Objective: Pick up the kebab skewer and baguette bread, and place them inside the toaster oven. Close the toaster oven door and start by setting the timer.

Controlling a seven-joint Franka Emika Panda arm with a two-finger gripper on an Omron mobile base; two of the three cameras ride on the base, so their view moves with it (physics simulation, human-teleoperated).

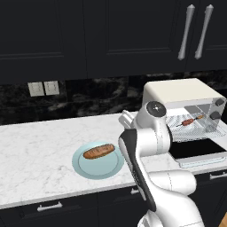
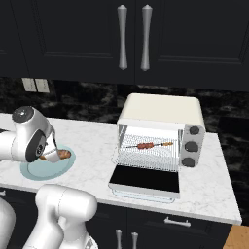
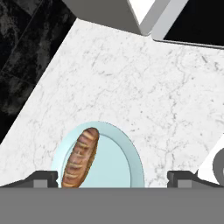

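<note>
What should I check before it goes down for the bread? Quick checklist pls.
1. Kebab skewer already on the rack inside the toaster oven: ok.
2. Toaster oven door folded down, opening free for the second item: ok.
3. Baguette bread lying on the blue plate, nothing on top of it: ok.
4. Claw open and empty: ok.
5. Claw centred over the loaf: not ok; in the hand view the loaf sits by one finger tip, not midway.
6. Height of the claw above the loaf: cannot tell.
</note>
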